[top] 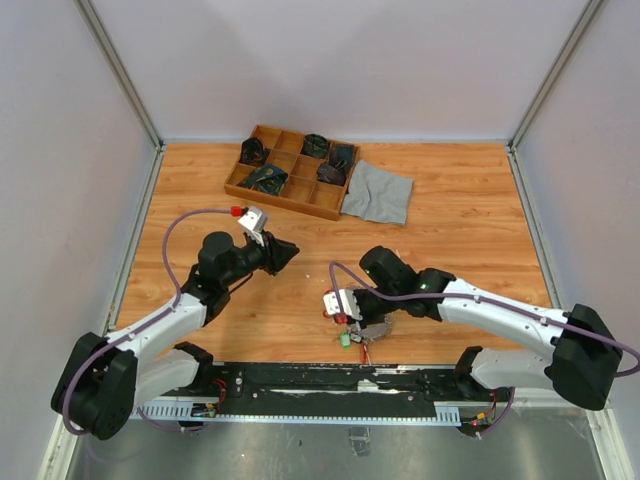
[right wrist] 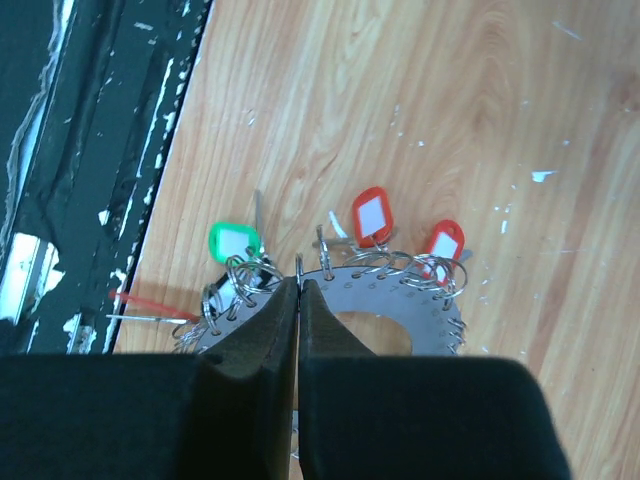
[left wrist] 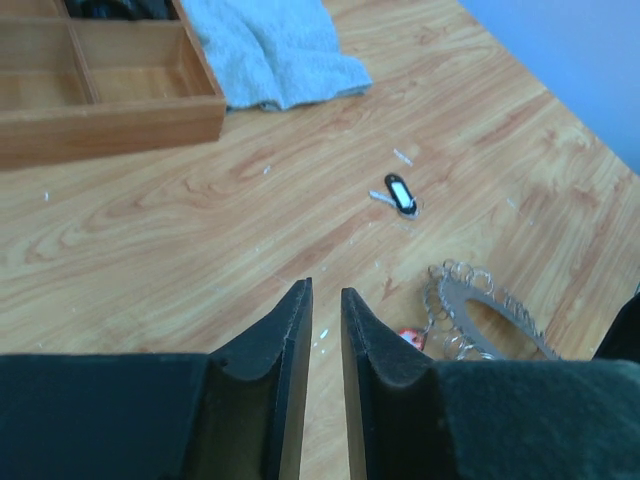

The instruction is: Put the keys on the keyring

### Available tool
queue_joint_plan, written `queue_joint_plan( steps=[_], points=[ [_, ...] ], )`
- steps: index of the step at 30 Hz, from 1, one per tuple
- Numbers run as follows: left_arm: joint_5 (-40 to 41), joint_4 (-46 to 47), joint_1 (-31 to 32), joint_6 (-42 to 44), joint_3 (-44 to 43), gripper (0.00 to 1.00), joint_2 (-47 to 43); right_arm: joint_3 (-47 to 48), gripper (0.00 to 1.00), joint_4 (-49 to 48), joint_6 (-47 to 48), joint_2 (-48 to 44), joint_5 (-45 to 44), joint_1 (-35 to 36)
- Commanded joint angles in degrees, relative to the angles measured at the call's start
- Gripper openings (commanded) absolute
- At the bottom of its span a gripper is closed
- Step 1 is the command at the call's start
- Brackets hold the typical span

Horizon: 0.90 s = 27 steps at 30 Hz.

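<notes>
The keyring (right wrist: 400, 300) is a flat grey metal disc with small split rings all along its rim, lying near the table's front edge (top: 372, 330). Keys with a green tag (right wrist: 234, 241) and two red tags (right wrist: 370, 215) (right wrist: 444, 245) hang from it. My right gripper (right wrist: 300, 285) is shut, pinching one upright split ring (right wrist: 299, 264) at the disc's rim. A loose key with a black tag (left wrist: 400, 193) lies on the wood beyond the keyring (left wrist: 490, 310). My left gripper (left wrist: 326, 295) hovers to the left of the keyring (top: 290, 255), narrowly open and holding nothing.
A wooden compartment tray (top: 290, 170) with dark items stands at the back, with a grey cloth (top: 378, 192) beside it on the right. A black rail (top: 330, 385) runs along the near edge. White scraps dot the wood around the keyring.
</notes>
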<state>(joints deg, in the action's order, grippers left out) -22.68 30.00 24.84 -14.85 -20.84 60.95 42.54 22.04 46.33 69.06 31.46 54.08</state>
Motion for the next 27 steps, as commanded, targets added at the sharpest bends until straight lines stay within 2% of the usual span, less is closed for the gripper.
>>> queue_joint_plan(
  steps=[1, 5, 12, 19, 23, 27],
  points=[
    [1.3, -2.6, 0.0, 0.2, -6.0, 0.24, -3.8, 3.1, 0.01, -2.5, -8.5, -1.9, -1.9, -1.2],
    [1.7, -8.1, 1.2, 0.9, -10.3, 0.26, -7.7, 9.2, 0.01, 1.7, -12.5, -2.7, -4.3, -1.8],
    [4.9, -18.0, 9.9, 3.3, -19.9, 0.31, -11.1, 18.6, 0.01, 9.2, -18.3, -6.5, -7.3, -2.5],
    [-6.2, -23.5, 10.6, 4.2, -29.2, 0.33, -12.2, 22.8, 0.0, 9.8, -22.7, -12.8, -7.8, -2.6],
    [-14.2, -26.3, 11.1, 5.2, -33.8, 0.33, -11.5, 22.7, 0.0, 4.7, -24.0, -16.8, -5.4, -2.6],
    [-16.5, -30.0, 13.3, 7.8, -37.1, 0.32, -10.4, 22.3, 0.0, -0.7, -25.2, -19.5, -3.5, -2.6]
  ],
)
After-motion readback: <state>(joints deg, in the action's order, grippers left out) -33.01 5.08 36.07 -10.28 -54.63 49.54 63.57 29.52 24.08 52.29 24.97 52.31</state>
